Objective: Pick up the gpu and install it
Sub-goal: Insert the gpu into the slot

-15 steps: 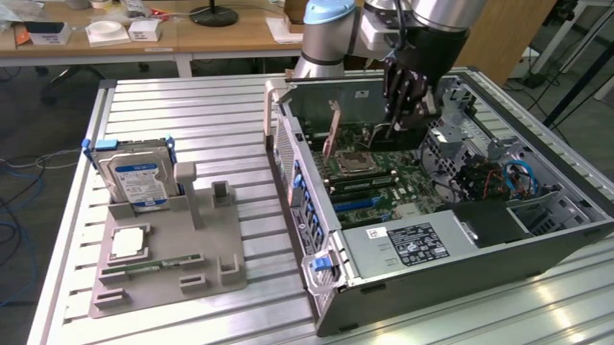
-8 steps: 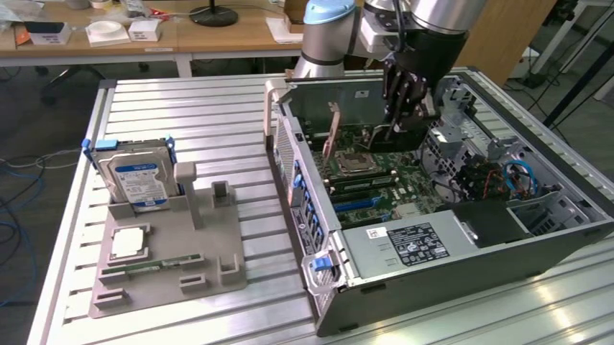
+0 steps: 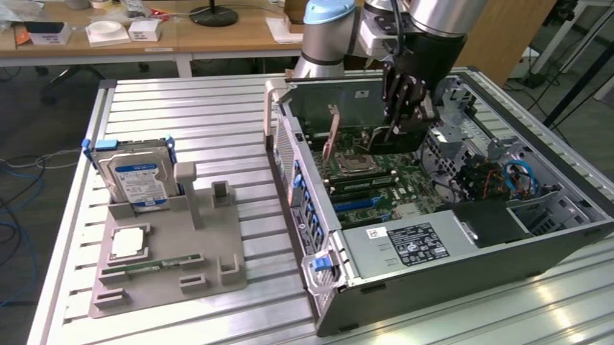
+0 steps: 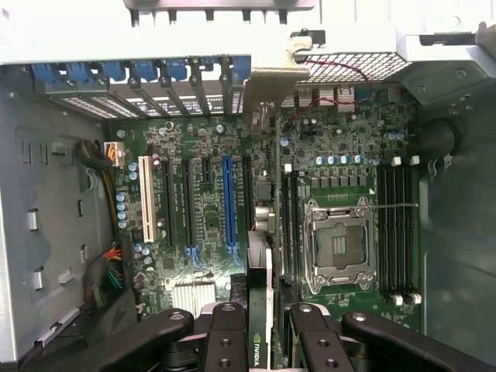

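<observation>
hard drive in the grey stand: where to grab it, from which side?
Probably the top edge, from straight above, pinching the label face and the back face. The hard drive stands upright with its lower part sunk in the grey stand, and blue rails cover both side edges.

Silver aluminium table point(image 3: 192, 115): top of long ribbed profiles with grooves between, frame along the edges. Two items directly on top, side by side, near but apart.

Toward the exterior view's left: grey parts holder point(image 3: 197, 244). Flat base flush on the ribs, with upright posts and shallow slots.

Toward the exterior view's right: dark grey computer case point(image 3: 451, 284). Laid on its side, side panel off, open face up. Slotted end with blue clips turned toward the holder.

Narrow strip of bare ribs between the two. More bare table beyond the holder at the far end, and along the near edge beside the case.
</observation>
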Controlling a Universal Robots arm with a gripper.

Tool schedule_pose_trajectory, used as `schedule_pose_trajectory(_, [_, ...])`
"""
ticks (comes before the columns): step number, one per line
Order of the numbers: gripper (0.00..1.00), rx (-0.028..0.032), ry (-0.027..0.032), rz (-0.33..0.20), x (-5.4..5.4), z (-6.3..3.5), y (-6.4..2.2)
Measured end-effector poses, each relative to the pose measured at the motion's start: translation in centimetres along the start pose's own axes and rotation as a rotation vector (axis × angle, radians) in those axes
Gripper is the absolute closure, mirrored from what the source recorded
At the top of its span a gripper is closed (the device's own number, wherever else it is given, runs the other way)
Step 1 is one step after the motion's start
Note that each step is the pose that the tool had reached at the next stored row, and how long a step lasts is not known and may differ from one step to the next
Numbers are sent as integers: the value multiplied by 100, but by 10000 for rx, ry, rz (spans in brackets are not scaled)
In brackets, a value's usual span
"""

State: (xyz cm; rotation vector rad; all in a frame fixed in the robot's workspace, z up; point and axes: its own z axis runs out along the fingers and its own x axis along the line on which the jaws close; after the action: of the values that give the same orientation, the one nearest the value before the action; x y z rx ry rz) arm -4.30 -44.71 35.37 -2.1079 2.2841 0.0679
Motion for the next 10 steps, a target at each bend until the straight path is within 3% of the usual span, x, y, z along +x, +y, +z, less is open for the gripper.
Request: schedule_pose_trajectory(10, [74,0,0,-17,5,44,-1])
